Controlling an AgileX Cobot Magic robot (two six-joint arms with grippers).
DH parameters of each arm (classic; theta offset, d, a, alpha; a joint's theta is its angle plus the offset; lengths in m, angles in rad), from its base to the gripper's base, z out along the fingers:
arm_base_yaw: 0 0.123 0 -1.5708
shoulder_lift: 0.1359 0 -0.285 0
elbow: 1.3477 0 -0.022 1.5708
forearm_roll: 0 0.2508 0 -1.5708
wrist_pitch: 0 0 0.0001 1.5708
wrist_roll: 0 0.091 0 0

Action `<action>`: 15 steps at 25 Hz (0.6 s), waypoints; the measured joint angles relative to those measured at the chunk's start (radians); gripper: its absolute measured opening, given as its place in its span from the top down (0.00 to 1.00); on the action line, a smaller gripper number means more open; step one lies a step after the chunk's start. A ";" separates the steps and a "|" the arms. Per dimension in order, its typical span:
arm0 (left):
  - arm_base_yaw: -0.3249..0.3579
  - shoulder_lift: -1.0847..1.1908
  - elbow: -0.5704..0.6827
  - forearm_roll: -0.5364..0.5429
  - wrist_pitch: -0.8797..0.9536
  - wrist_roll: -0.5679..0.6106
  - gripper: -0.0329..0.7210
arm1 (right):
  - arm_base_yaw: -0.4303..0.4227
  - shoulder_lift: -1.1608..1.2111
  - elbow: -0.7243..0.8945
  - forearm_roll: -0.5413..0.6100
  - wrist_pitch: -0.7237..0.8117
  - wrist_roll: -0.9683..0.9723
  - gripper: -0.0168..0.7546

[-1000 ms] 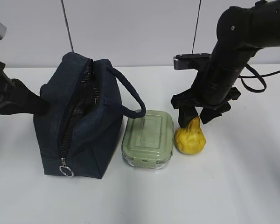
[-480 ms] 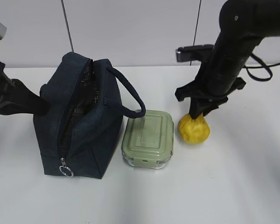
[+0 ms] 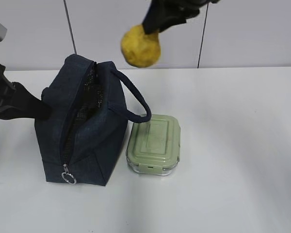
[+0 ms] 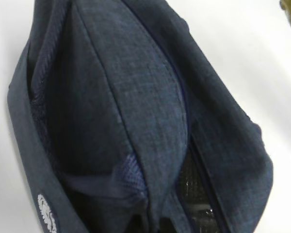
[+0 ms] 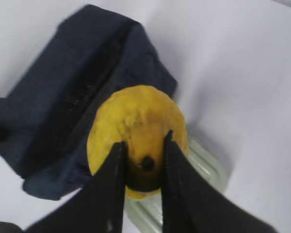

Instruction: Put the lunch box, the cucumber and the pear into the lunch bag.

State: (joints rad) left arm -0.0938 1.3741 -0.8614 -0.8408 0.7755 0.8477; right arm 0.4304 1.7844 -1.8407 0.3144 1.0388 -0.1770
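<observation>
Fingers of the right hand [image 5: 142, 167] pinch the narrow neck of the pear [image 3: 141, 47], its dark stem tip showing between them in the right wrist view. Only that thin top is gripped; the heavy yellow body hangs free below. In the exterior view the pear is high in the air, above the far right part of the lunch bag [image 3: 85, 124] and over its looped handle [image 3: 134, 98], not yet over the zipper opening [image 3: 80, 114], which runs along the bag's top further left.

The left hand [image 3: 36, 110] reaches in from the left against the bag's side, seemingly steadying it or holding it open; its fingers are closed, and the left wrist view shows mostly navy fabric and mesh lining.

The lunch box [image 3: 153, 143] sits on the counter [image 3: 233, 145] just right of the bag, its green lid on. No cucumber is visible anywhere.

Risks, as I judge them: the pear may swing or slip from so small a hold. Released from here, it would strike the handle or the lunch box lid and roll off. The opening also looks narrow, so a slightly off-centre drop could catch on the zipper edge.
</observation>
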 joint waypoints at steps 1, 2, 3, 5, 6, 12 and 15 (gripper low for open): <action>0.000 0.000 0.000 0.000 0.000 0.000 0.95 | 0.022 0.006 -0.014 0.005 0.000 -0.002 0.80; 0.000 0.000 0.000 0.000 0.000 0.000 0.95 | 0.048 0.015 -0.026 0.009 0.000 -0.004 0.80; 0.000 0.000 0.000 0.000 0.000 0.000 0.95 | 0.074 0.027 -0.036 0.016 0.000 -0.004 0.80; 0.000 0.000 0.000 0.000 0.000 0.000 0.95 | 0.116 0.056 -0.044 0.021 -0.002 -0.006 0.80; 0.000 0.000 0.000 0.000 0.000 0.000 0.95 | 0.132 0.072 -0.045 0.021 -0.005 -0.007 0.80; 0.000 0.000 0.000 0.001 0.000 0.000 0.95 | 0.204 0.141 -0.049 0.023 -0.026 -0.025 0.80; 0.000 0.000 0.000 0.003 0.000 0.000 0.95 | 0.208 0.192 -0.052 0.010 -0.035 -0.029 0.80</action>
State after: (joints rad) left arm -0.0938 1.3741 -0.8614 -0.8379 0.7755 0.8477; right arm 0.6385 1.9765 -1.8922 0.3244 1.0038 -0.2059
